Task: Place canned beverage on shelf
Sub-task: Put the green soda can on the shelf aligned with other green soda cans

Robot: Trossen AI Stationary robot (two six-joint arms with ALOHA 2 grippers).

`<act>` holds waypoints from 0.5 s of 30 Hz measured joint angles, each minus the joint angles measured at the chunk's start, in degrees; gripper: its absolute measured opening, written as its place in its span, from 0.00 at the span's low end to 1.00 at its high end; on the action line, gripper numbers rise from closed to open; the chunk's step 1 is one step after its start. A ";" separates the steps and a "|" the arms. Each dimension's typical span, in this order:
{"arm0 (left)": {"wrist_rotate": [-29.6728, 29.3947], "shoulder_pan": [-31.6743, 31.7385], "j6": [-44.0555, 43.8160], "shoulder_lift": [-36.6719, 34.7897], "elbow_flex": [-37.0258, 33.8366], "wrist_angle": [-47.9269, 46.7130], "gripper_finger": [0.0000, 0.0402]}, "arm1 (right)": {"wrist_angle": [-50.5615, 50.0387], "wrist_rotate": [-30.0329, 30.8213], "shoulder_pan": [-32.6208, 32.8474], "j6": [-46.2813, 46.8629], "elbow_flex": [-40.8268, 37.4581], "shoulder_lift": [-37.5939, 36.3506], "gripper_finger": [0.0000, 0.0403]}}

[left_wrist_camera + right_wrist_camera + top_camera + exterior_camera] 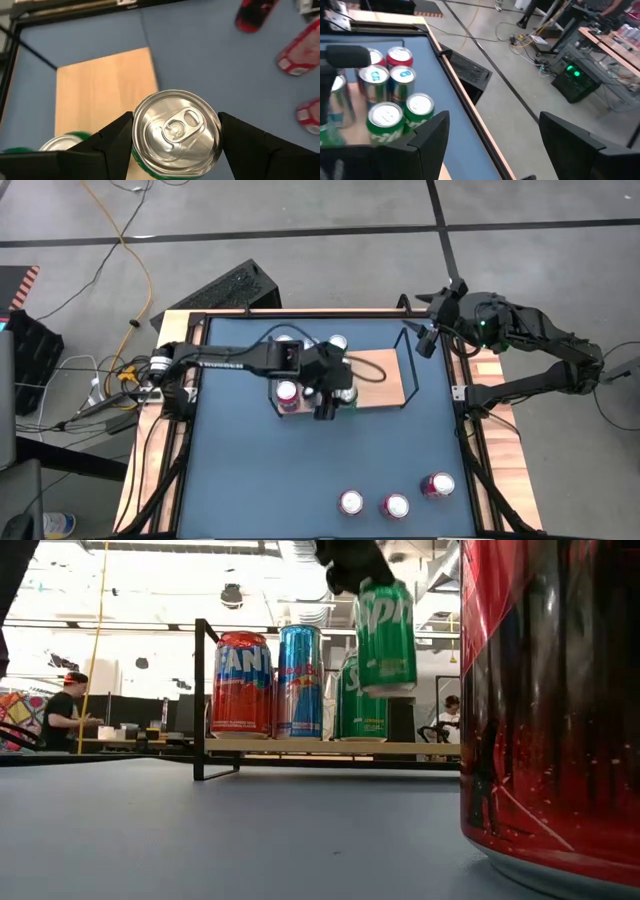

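A green Sprite can (pixel 386 636) hangs in the air over the light-wood shelf (pixel 385 385), with my left gripper (pixel 325 402) shut on it. In the left wrist view its silver top (pixel 175 131) sits between the two fingers, above the bare part of the shelf board (pixel 107 85). On the shelf stand a red Fanta can (pixel 241 685), a blue Red Bull can (pixel 300 680) and a second green can (pixel 358 705). My right gripper (pixel 424 340) waits open, raised at the table's far right. My left gripper pinches the green can by its upper wall just under the top rim (pixel 136 150), one finger (pixel 112 137) on each of two opposite sides. The fingers come from above, slanting down. The can hangs below them, slightly tilted, clear of the shelf board.
Three red cans (pixel 396 506) stand near the table's front right; one (pixel 550 700) fills the low view's right side. Black wire frames (pixel 205 700) close the shelf's ends. The dark-blue tabletop (pixel 250 470) is bare at front left.
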 joint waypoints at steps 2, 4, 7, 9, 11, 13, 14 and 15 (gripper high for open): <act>0.43 1.22 0.00 0.39 -0.02 -0.55 0.59 | -0.56 0.71 -0.01 0.01 0.00 0.00 0.75; 1.40 2.30 -0.73 0.81 -0.20 -2.10 0.59 | -0.81 1.07 -0.02 0.02 0.00 0.00 0.75; 2.62 3.38 -2.40 1.41 -0.94 -1.66 0.59 | -1.00 1.84 -0.04 0.00 0.00 0.00 0.75; 2.63 3.44 -2.42 1.72 -1.90 -1.97 0.59 | -0.98 1.92 -0.07 -0.02 0.00 0.00 0.75; 2.74 3.42 -2.48 2.22 -2.10 -1.45 0.59 | -0.98 1.95 -0.34 -0.09 0.00 0.00 0.75; 2.52 3.39 -2.47 2.38 -2.10 -1.03 0.59 | -1.03 1.93 -0.78 -0.11 0.00 0.00 0.75; 2.39 3.37 -2.43 2.41 -2.10 -1.22 0.60 | -1.11 1.94 -0.94 -0.10 0.00 0.00 0.75; 2.11 3.36 -2.43 2.62 -2.10 -1.13 0.60 | -1.18 1.92 -1.26 -0.14 0.00 0.00 0.75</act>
